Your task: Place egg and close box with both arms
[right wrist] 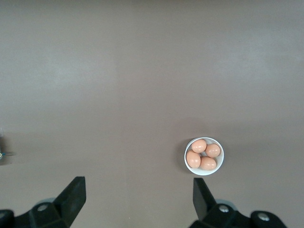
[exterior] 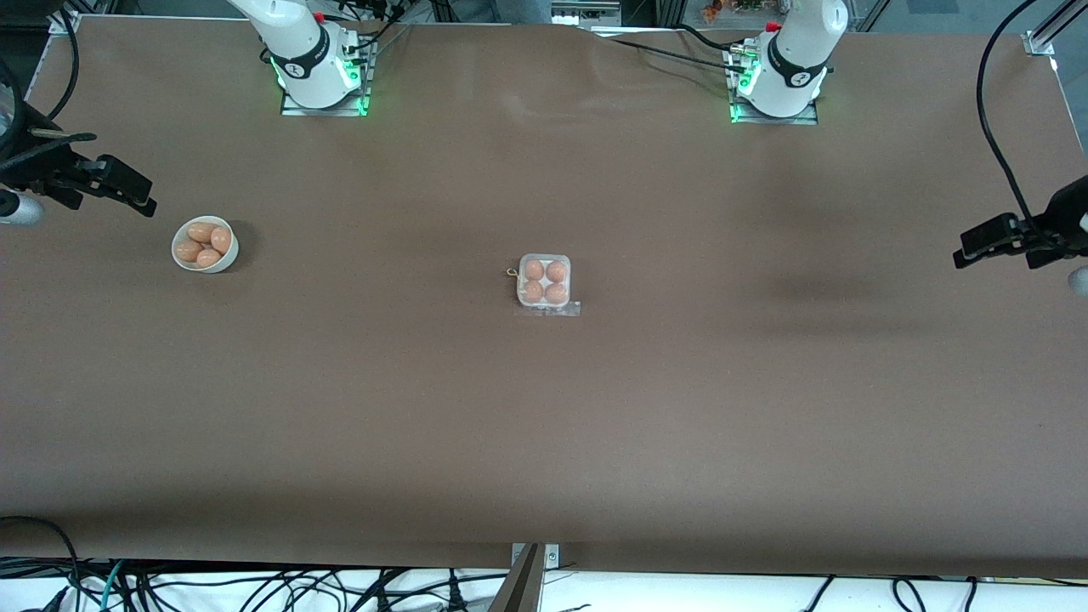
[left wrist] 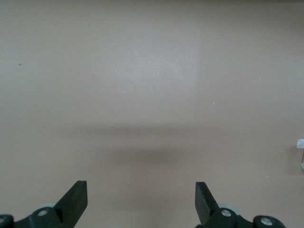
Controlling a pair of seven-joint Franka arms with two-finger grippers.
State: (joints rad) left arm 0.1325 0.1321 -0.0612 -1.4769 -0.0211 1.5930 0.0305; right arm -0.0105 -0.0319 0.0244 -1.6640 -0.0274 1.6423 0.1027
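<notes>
The box sits mid-table, a small whitish square carton with an egg in each of its four cells. Its clear lid looks to be down over them, with a clear lip lying on the table at the nearer side. I cannot tell whether it is latched. My left gripper is open and empty, high over bare table, with a sliver of the box at the frame's edge. My right gripper is open and empty, high over the table beside the bowl. Both grippers show in the front view.
A round white bowl with several brown eggs stands toward the right arm's end; it also shows in the right wrist view. My black grippers with cables jut in at both table ends. The arm bases glow green.
</notes>
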